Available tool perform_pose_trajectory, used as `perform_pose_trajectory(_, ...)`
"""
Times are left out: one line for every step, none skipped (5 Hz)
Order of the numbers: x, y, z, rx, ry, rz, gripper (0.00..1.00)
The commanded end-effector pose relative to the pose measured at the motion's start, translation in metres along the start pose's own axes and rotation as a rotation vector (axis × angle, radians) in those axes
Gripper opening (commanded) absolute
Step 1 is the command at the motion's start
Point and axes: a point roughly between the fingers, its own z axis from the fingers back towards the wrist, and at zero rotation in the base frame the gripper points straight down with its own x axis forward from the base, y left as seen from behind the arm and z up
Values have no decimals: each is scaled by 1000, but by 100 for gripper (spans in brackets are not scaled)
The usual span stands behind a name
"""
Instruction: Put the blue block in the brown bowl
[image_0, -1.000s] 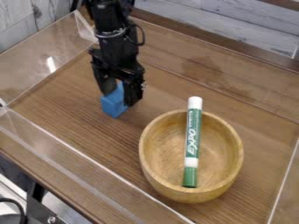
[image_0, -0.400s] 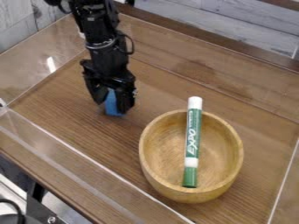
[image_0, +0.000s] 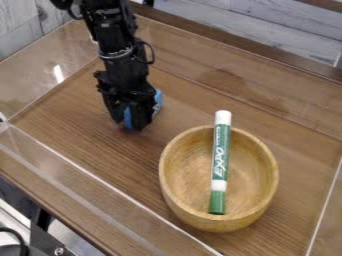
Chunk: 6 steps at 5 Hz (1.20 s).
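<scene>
Your blue block (image_0: 138, 112) looks small, light and solid, with matte faces that should not slip; judging by its shape, the two flat opposite sides are the place to pinch it, squarely and low. It sits on the bench (image_0: 80, 150), to the left of the brown bowl (image_0: 181, 195) and clear of its rim. The hand (image_0: 132, 113) points straight down over it, and the block shows between the dark fingers. The fingers stand close against its sides, but you cannot tell from this view whether they already clamp it. A green-and-white marker (image_0: 218, 160) lies in the bowl.
</scene>
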Motion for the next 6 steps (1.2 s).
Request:
perform_pose_trajectory(7, -1, 6, 4, -27, -19, 0)
perform_pose_trajectory(8, -3, 5, -3, -26, -30, 0)
perform_pose_trajectory(9, -5, 5, -9, -26, -39, 0)
perform_pose_trajectory(10, -7, 5, -16, -25, -48, 0)
perform_pose_trajectory(11, -8, 5, -22, -24, -55, 0)
perform_pose_trajectory(12, -10, 6, -28, -24, -61, 0)
